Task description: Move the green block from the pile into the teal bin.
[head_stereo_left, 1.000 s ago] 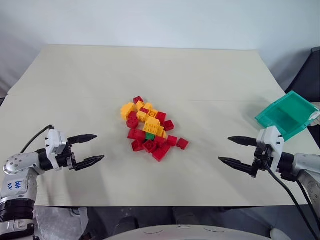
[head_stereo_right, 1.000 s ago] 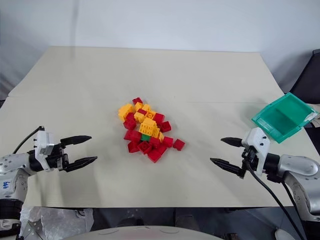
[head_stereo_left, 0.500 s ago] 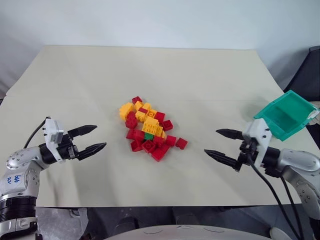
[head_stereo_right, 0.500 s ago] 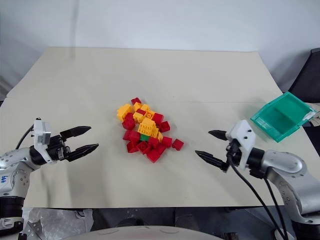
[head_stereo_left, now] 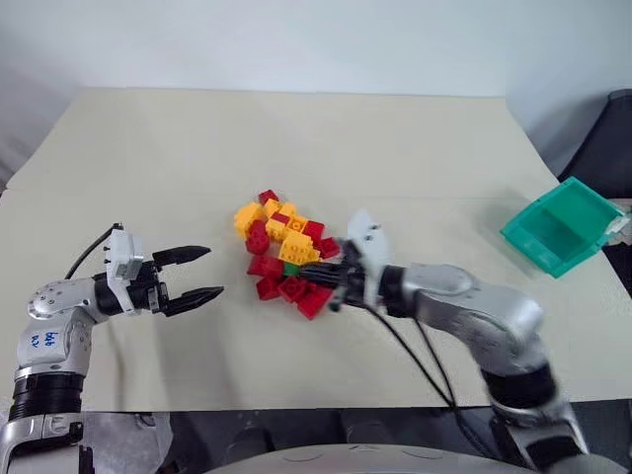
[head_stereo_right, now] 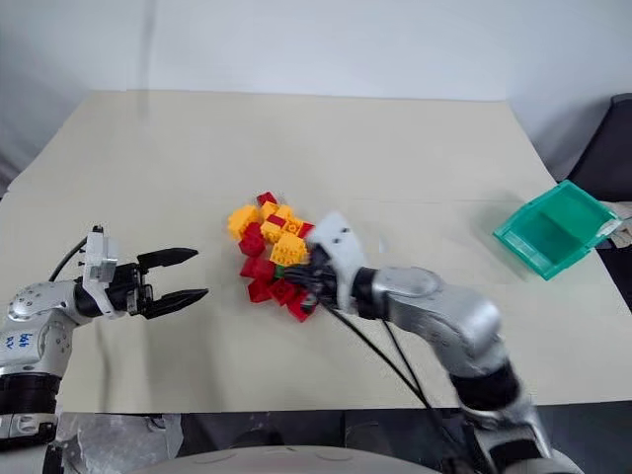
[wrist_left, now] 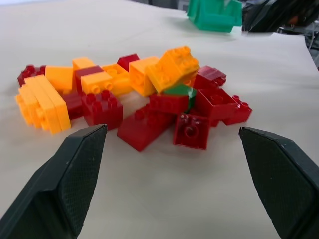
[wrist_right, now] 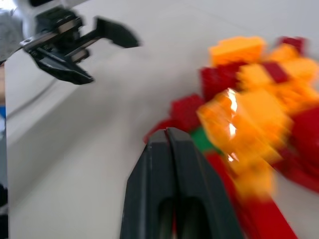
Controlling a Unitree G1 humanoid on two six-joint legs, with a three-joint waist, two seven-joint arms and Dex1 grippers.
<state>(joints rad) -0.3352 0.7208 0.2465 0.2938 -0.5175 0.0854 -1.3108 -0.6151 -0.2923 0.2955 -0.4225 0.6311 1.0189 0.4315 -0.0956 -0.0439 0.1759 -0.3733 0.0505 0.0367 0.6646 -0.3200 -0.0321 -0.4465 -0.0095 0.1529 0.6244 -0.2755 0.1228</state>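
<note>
The pile (head_stereo_left: pixel 286 247) of red and yellow-orange bricks lies mid-table. The green block (head_stereo_left: pixel 294 269) sits low in its near edge, wedged between red bricks, and also shows as the green block (wrist_left: pixel 180 90) under an orange brick. My right gripper (head_stereo_left: pixel 318 281) reaches across from the right, its tips at the pile's near right edge by the green block (wrist_right: pixel 202 140). The right gripper (wrist_right: pixel 167 133) is shut, fingers pressed together with nothing between them. My left gripper (head_stereo_left: pixel 212 273) hovers open to the left of the pile, pointing at it. The teal bin (head_stereo_left: pixel 558 225) stands tilted at the far right table edge.
The beige table (head_stereo_left: pixel 148 158) stretches wide behind and to the left of the pile. A black cable hangs from my right arm (head_stereo_left: pixel 474 311) over the front edge. A dark chair (head_stereo_left: pixel 612 138) stands beyond the right corner.
My right arm has swung left from near the bin to the pile, and its gripper has gone from open to shut. The left gripper has edged slightly toward the pile.
</note>
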